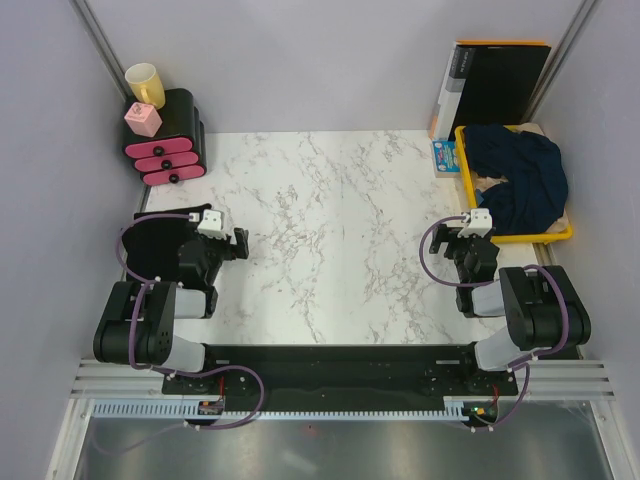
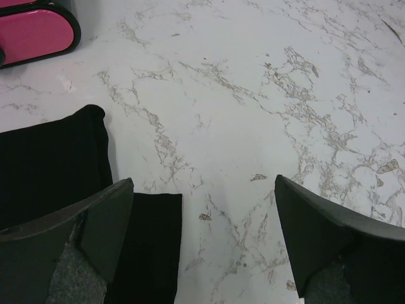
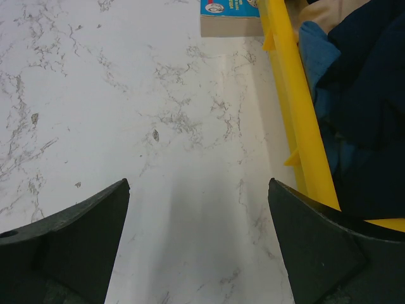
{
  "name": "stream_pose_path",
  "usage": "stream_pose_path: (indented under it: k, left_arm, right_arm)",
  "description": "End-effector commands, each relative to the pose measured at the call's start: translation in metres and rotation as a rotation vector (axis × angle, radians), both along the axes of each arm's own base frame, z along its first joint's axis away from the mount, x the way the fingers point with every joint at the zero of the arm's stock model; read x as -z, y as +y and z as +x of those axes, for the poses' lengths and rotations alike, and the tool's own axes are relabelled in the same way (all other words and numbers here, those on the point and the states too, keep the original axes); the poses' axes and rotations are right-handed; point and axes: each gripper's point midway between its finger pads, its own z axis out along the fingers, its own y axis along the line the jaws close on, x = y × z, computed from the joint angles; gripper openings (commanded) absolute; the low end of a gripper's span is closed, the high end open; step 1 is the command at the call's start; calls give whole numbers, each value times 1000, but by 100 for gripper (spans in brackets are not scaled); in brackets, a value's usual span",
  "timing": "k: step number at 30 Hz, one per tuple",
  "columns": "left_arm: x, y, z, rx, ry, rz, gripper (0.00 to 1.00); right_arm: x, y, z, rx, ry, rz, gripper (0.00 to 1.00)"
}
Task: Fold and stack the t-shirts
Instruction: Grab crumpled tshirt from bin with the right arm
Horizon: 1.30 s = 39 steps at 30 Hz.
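A crumpled dark navy t-shirt (image 1: 520, 180) lies in the yellow tray (image 1: 465, 170) at the right. In the right wrist view the navy shirt (image 3: 373, 95) lies over a medium-blue one (image 3: 316, 57) and a beige one (image 3: 323, 9), behind the tray's rim (image 3: 297, 107). A folded black t-shirt (image 1: 160, 245) lies at the table's left edge, partly under the left arm. In the left wrist view the black shirt (image 2: 50, 164) is beside and under the left finger. My left gripper (image 1: 240, 243) (image 2: 202, 180) is open and empty over bare marble. My right gripper (image 1: 462, 235) (image 3: 198, 182) is open and empty just left of the tray.
A rigid black orange-edged folder (image 1: 495, 85) leans on the back wall behind the tray. A small blue box (image 1: 446, 155) (image 3: 231, 12) lies by the tray's far corner. Pink drawers (image 1: 165, 140) (image 2: 31, 35) with a yellow mug (image 1: 145, 85) and a pink cube-shaped box stand at the back left.
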Motion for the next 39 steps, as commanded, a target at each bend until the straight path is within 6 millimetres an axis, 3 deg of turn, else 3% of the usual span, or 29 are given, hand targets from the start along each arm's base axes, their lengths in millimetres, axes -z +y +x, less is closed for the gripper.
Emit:
stream_pose_path:
  k: [1, 11, 12, 14, 15, 17, 19, 20, 21, 22, 23, 24, 25, 26, 27, 28, 29, 30, 31, 32, 33, 34, 35, 37, 39]
  left_arm:
    - [-15, 3, 7, -24, -53, -15, 100]
    - [-19, 2, 6, -18, -66, -14, 100]
    - [-21, -5, 5, 28, -68, -14, 99]
    - [-29, -15, 3, 107, -42, 10, 99]
    - [-30, -32, -2, 222, -15, 17, 100]
    - [-29, -48, -7, 368, 92, 83, 100]
    - [-45, -57, -10, 439, 116, 93, 100]
    - [-67, -57, -2, 449, 87, 121, 100]
    - [-66, -57, -8, 461, 134, 130, 100]
    - [-73, -55, -8, 475, 129, 173, 99]
    - [-100, -54, 1, 480, 87, 217, 99]
    - [-91, -56, -14, 527, 185, 226, 100]
    - [-97, -54, -11, 561, 179, 294, 100]
    - [-125, -54, -3, 568, 147, 320, 100]
    - [-132, -53, -2, 581, 158, 342, 100]
    - [-138, -52, 0, 607, 202, 370, 100]
    - [-143, -50, 4, 603, 224, 382, 99]
    - [-144, -42, 11, 567, 263, 405, 100]
    - [-150, -38, 16, 563, 313, 416, 99]
    - [-151, -32, 22, 540, 345, 440, 100]
    - [-154, -28, 24, 539, 367, 463, 99]
    - [-168, -26, 27, 533, 367, 479, 99]
    - [-162, -22, 33, 528, 400, 490, 99]
    - [-171, -21, 41, 544, 381, 535, 100]
    - [-160, -19, 47, 576, 398, 592, 99]
  right_arm:
    - [-20, 0, 10, 9, -68, 18, 98]
    - [-23, 6, 9, -27, -78, 2, 98]
    - [-22, 21, 8, -118, -69, 3, 98]
    - [-39, 32, 12, -209, -92, -27, 98]
    - [-29, 39, 9, -252, -21, -22, 98]
    - [-62, 42, 21, -274, -54, -42, 98]
    - [-66, 53, 17, -374, 19, -92, 98]
    - [-98, 58, 31, -426, -14, -153, 98]
    - [-81, 58, 22, -487, 117, -213, 98]
    - [-86, 57, 25, -505, 151, -246, 98]
    - [-121, 50, 43, -465, 122, -275, 98]
    - [-106, 41, 40, -417, 248, -234, 98]
    - [-112, 29, 45, -346, 289, -245, 98]
    - [-150, 9, 60, -236, 274, -286, 98]
    - [-125, 2, 51, -229, 434, -298, 98]
    - [-128, -5, 51, -224, 484, -338, 98]
    - [-156, -22, 61, -137, 485, -383, 98]
    - [-137, -34, 54, -83, 616, -390, 98]
    - [-142, -40, 55, -49, 641, -397, 98]
    - [-157, -65, 54, 32, 663, -416, 98]
    - [-155, -74, 58, 64, 684, -420, 98]
    - [-162, -81, 60, 90, 673, -410, 98]
    - [-171, -94, 62, 119, 653, -385, 98]
    - [-171, -99, 65, 123, 667, -396, 98]
    - [-170, -105, 73, 98, 681, -436, 98]
